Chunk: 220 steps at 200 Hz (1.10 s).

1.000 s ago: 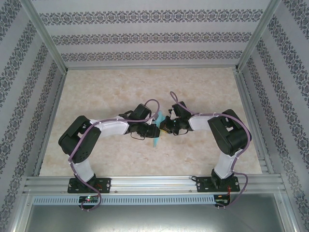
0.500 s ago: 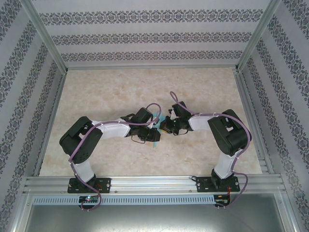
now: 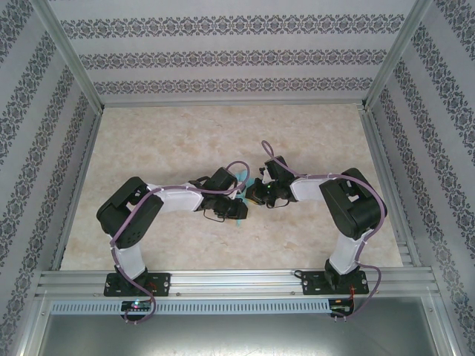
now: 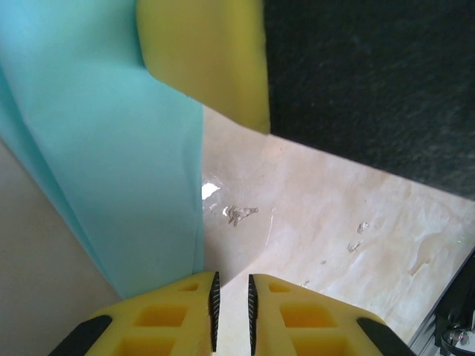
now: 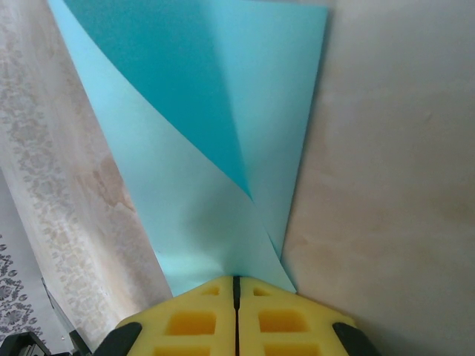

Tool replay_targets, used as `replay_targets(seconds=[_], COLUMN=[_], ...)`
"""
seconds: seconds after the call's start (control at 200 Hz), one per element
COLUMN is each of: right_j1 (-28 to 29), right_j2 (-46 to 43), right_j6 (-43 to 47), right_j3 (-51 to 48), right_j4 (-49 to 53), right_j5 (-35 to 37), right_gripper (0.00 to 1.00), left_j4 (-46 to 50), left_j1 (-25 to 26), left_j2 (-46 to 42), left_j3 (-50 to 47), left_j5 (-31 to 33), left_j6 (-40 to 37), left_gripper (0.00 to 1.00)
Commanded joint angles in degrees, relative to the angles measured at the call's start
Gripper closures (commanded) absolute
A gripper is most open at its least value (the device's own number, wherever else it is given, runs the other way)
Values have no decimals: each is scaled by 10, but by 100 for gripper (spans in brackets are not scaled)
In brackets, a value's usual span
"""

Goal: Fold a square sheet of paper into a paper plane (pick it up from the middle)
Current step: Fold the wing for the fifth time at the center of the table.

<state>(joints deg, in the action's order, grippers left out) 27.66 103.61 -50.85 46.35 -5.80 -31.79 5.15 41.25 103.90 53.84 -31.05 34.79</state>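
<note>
Table centre holds both arms meeting over the paper plane, mid-fold. Right gripper, at its 3 o'clock, clenches the folded paper. Left gripper, at 9 o'clock, is part open, holding nothing; next it likely presses a crease.

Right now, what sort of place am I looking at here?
Probably a robot test booth: a marble-patterned table boxed in by wallpapered panels on an aluminium frame, with two arms handling turquoise paper.
</note>
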Motion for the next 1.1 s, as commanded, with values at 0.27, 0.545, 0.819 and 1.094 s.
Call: replay_targets(seconds=[0.27, 0.545, 0.819, 1.094], right_j1=[8, 9, 8, 7], right_j2=[37, 36, 32, 28], right_j6=[-7, -7, -5, -1], right_j3=[-31, -29, -32, -33], right_j4=[47, 47, 47, 48], right_j5=[66, 63, 62, 60], right_gripper=[94, 94, 95, 95], left_j4=[86, 104, 126, 143], left_j1=[26, 56, 93, 112], left_j2=[-82, -106, -76, -40], left_j3=[4, -23, -2, 22], left_j5=[113, 181, 239, 268], left_j6=[1, 26, 33, 35], left_gripper=[73, 74, 77, 78])
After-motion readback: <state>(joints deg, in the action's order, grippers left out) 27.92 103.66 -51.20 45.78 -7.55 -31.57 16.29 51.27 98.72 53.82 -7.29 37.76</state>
